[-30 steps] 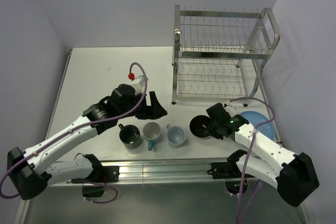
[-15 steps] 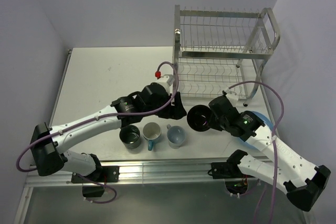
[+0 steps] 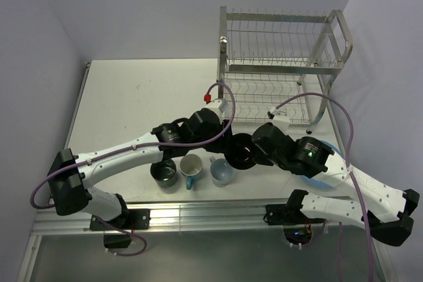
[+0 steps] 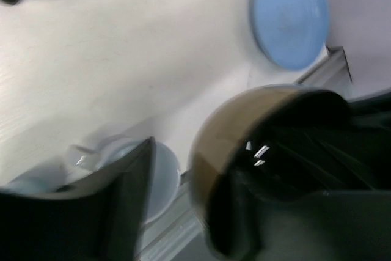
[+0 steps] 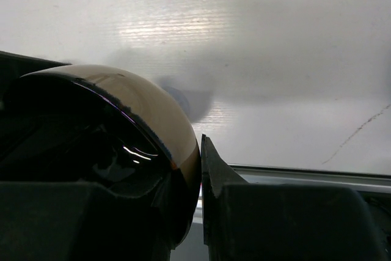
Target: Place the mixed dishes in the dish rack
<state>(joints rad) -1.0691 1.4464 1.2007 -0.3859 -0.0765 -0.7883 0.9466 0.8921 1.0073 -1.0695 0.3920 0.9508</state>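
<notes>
From above, you are gripping the small bowl (image 3: pixel 239 152) by its wall in your right claw (image 3: pixel 254 152). It is hanging in the air just left of that claw, above the surface (image 3: pixel 132 97), with the dish rack (image 3: pixel 223 70) standing beyond both claws. Your left claw (image 3: pixel 227 143) is meeting the bowl from the left side with its jaws parted, so you are probably handing it over. Be lining up slowly, because the light blue mug (image 3: pixel 221 172) is sitting just below the meeting point. In the left wrist view, one finger (image 4: pixel 110 206) is standing clear of the bowl's tan outer wall, with the mug showing through the gap and the light blue plate (image 4: pixel 287 22) lying well beyond the claw. The other finger is getting lost against the bowl's black inside, so be sure the rim is sitting between both fingers before you close. In the right wrist view, the outer finger (image 5: pixel 244 218) is pressing against the bowl's glossy side while its partner is hiding inside the black hollow. You are better off releasing here only once the left claw is clamping firmly.
</notes>
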